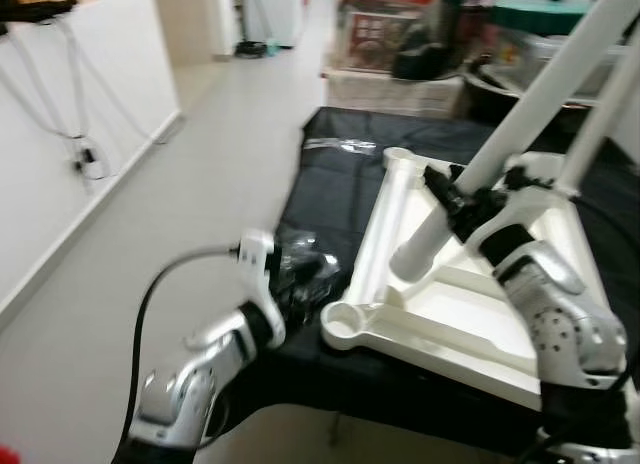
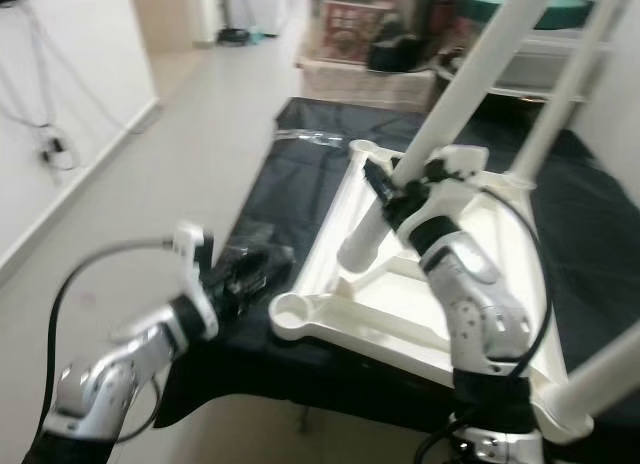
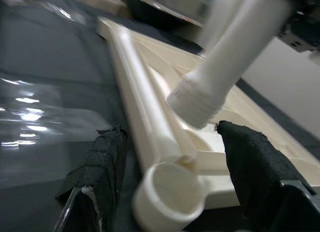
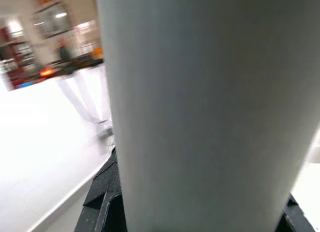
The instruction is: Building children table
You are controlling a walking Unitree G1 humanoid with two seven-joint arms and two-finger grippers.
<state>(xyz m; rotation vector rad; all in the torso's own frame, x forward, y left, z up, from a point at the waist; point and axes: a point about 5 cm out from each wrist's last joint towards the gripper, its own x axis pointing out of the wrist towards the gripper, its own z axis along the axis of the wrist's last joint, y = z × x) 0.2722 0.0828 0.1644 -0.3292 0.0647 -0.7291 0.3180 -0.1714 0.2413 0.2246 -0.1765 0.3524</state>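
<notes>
Two black padded fingers (image 3: 100, 177) of the left gripper (image 3: 175, 179) stand wide apart. Between them lies the corner of a cream plastic table top (image 3: 150, 122), turned upside down. At that corner is a round open socket (image 3: 167, 197), like a little cup. A long rounded rail runs away from the socket along the edge. Just above the frame hangs a fat cream plastic table leg (image 3: 225, 62), tilted, with a ridged screw end pointing down near the socket. Under it all is a dark sheet (image 3: 45, 57). Shiny clear plastic wrap (image 3: 25, 117) lies on the sheet beside the frame.
</notes>
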